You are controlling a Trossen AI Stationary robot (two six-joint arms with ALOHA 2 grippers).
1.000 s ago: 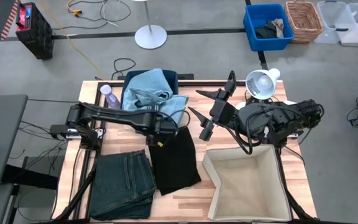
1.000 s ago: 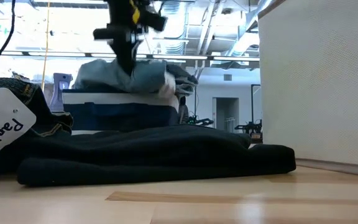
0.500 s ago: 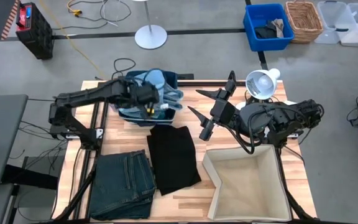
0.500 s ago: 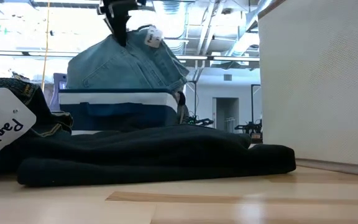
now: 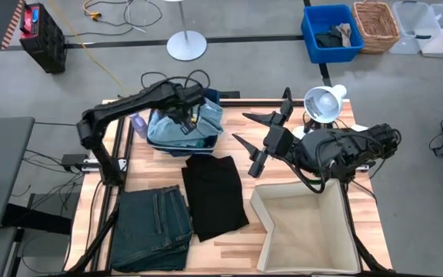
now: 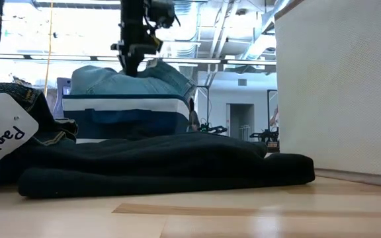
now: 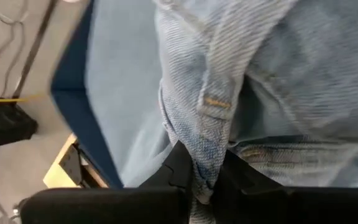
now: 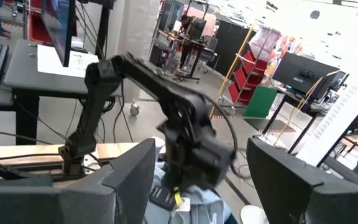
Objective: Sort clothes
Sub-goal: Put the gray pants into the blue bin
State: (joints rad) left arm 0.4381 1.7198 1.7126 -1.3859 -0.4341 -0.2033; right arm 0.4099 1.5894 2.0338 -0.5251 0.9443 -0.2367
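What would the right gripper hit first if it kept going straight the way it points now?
Probably the left gripper, shut on the light blue denim piece over the dark blue bin. The open right gripper points straight at them; depth between is unclear.

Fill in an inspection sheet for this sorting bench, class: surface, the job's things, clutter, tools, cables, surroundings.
Surface: wooden table.
Job's things: denim piece in blue bin; black shirt and dark jeans lie on table.
Clutter: beige fabric box; purple bottle.
Tools: left tool shut on denim; right tool open, waiting above table.
Cables: black loop, yellow lead on floor.
Surroundings: floor bin, wicker basket.
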